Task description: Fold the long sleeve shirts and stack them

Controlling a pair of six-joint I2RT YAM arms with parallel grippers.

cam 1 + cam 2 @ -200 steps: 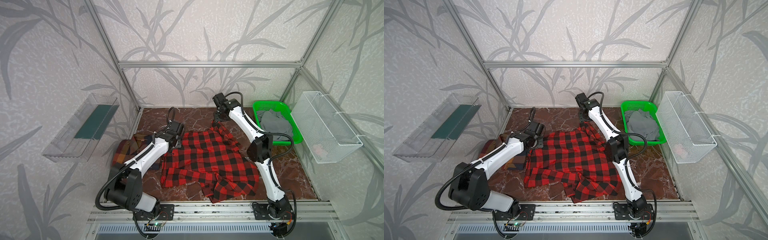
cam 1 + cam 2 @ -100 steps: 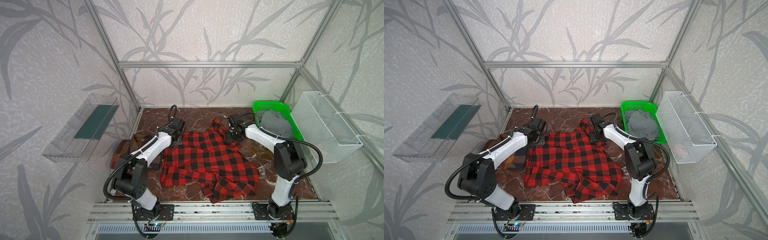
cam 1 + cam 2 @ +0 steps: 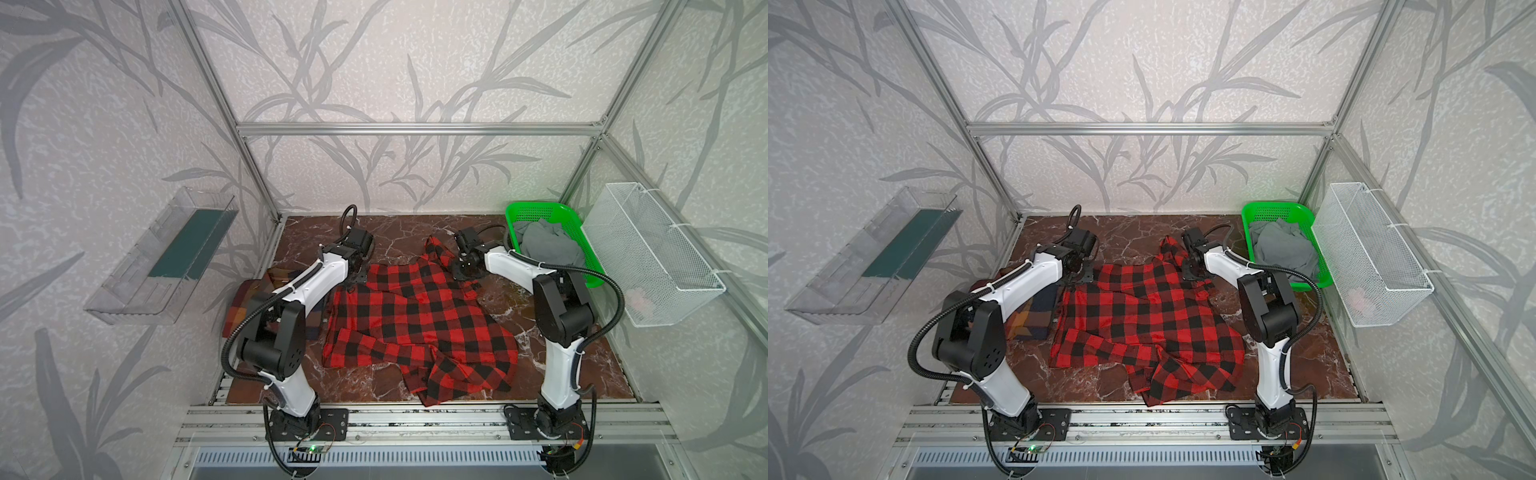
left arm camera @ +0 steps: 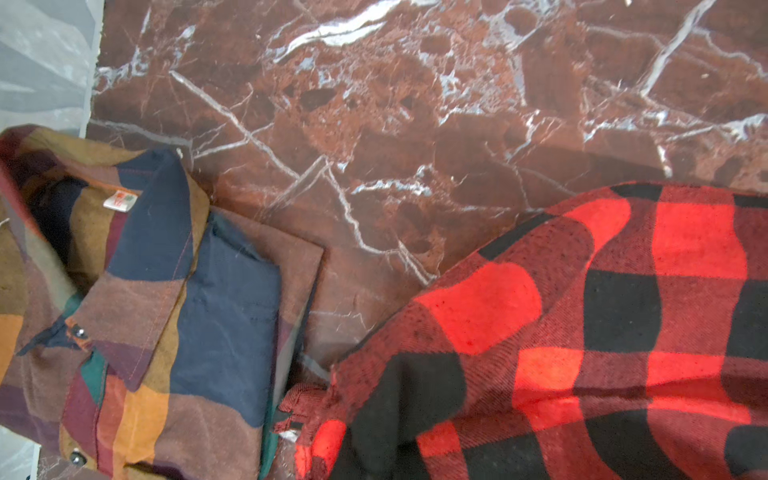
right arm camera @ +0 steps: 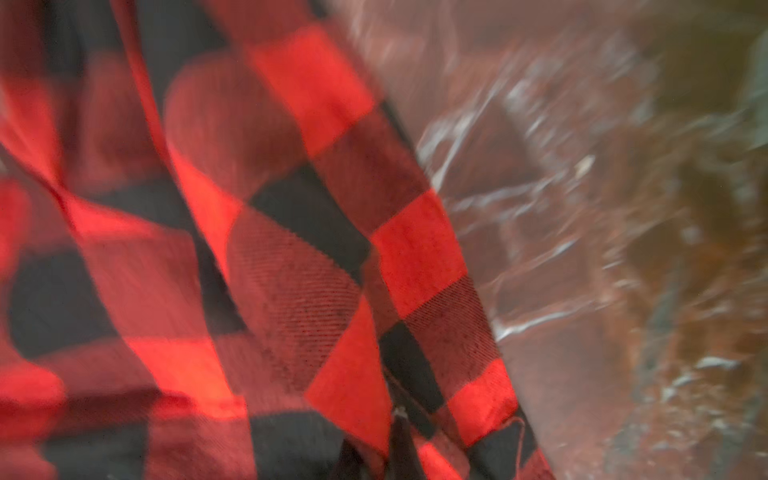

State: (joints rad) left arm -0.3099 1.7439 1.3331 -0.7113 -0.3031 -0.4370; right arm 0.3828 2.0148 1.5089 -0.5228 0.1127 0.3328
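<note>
Gripping far edge of red shirt (image 3: 415, 320), apparently for first fold. Right pincer (image 3: 464, 272) together, clamped on cloth at far right shoulder. Left pincer (image 3: 356, 279) together, clamped on far left corner. Tips hidden in left wrist view.

Next move, likely: raise both ends evenly, draw cloth taut, carry far edge toward near edge. Loose sleeves need tucking.

Red shirt mid-surface (image 3: 390, 232), spread but rumpled, sleeve bunched by front edge. Plaid shirt (image 4: 166, 332) folded at left edge, collar up, just beside.

walls (image 3: 374, 62): grey leaf wallpaper | floor (image 3: 399, 232): red-brown marble | frame (image 3: 415, 129): aluminium
</note>
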